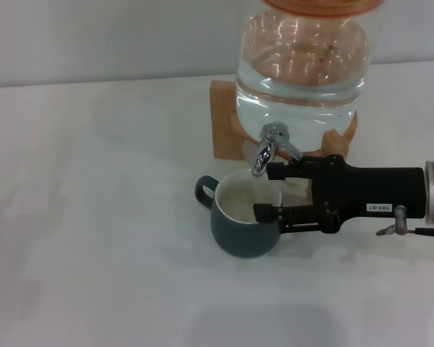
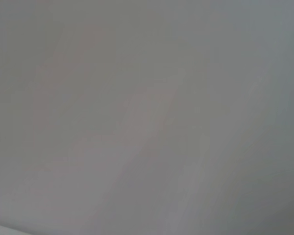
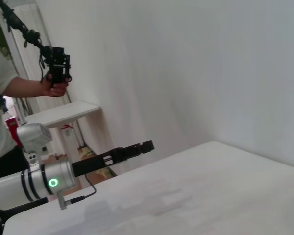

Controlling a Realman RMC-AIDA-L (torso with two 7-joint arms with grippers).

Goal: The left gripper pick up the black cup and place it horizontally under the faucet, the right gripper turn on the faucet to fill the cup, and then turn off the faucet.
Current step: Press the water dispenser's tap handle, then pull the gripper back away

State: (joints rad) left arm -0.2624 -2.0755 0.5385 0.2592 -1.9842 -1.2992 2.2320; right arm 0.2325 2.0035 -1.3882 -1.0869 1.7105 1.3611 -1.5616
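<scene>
a bare white table (image 1: 94, 238) runs back to a pale wall, and the right wrist view alone takes in the room: a white wall, a second small table (image 3: 63, 113) further off, and a person (image 3: 2, 98) in a light shirt holding up a black handheld rig (image 3: 56, 68). the same view is the only one that shows the left gripper (image 3: 148, 145), held off the table at the end of its silver arm with a green light; whether its fingers are apart or together cannot be told. the left wrist view gives only a blank grey-white surface. the head view alone shows the work: the cup (image 1: 244, 217) stands upright on the table with its handle toward the robot's left, its cream inside right under the spout of the faucet (image 1: 269, 148). the faucet sits on a water-filled glass jar (image 1: 300, 65) in a wooden stand (image 1: 223, 119). the right gripper (image 1: 267, 191) reaches in from the right with its jaws apart, one beside the faucet and the other at the cup's rim, gripping nothing.
</scene>
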